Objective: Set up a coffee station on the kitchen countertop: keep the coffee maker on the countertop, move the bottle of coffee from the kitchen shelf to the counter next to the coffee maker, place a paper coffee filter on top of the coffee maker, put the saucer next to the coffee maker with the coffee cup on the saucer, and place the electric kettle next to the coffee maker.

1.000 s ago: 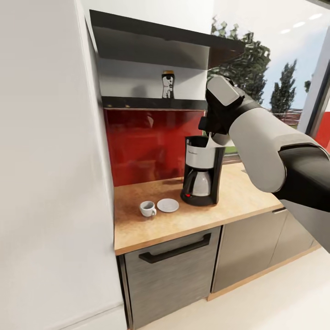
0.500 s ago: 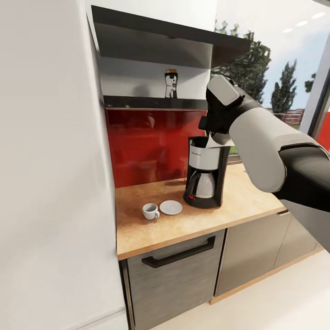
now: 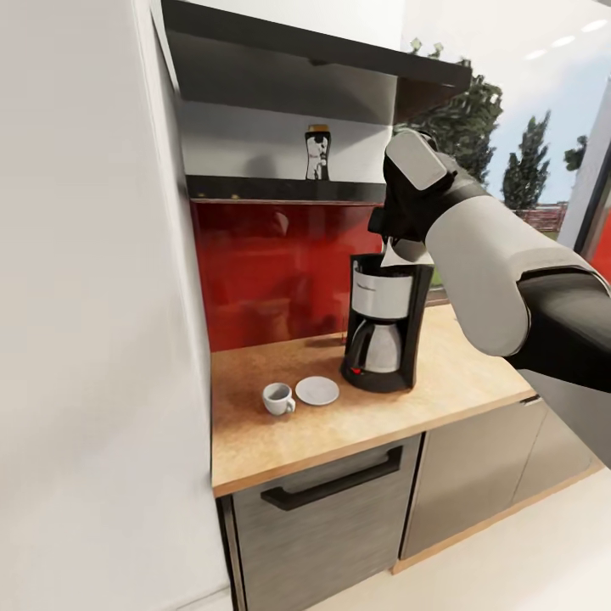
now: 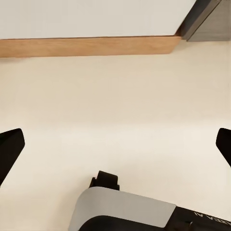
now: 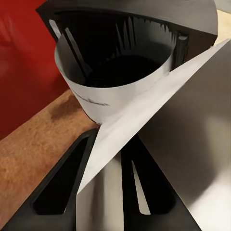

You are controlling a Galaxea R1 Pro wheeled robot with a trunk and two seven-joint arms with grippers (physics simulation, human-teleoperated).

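**Filter poised above the machine**

The white paper coffee filter (image 5: pixel 159 125) hangs just over the black-and-steel coffee maker (image 3: pixel 383 327), near the wood-topped counter's (image 3: pixel 280 433) back edge. Right gripper (image 5: pixel 113 168) jaws pinch it tight. Left gripper (image 4: pixel 115 144) jaws spread wide, empty.

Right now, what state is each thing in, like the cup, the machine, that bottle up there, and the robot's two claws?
coffee maker: upright on the counter, top open.
paper coffee filter: held just above the coffee maker, not yet placed.
coffee cup: upright on the counter beside the saucer, not on it.
saucer: flat, bare.
bottle of coffee: upright on the shelf, capped.
right gripper: shut on the filter.
left gripper: open, holding nothing.
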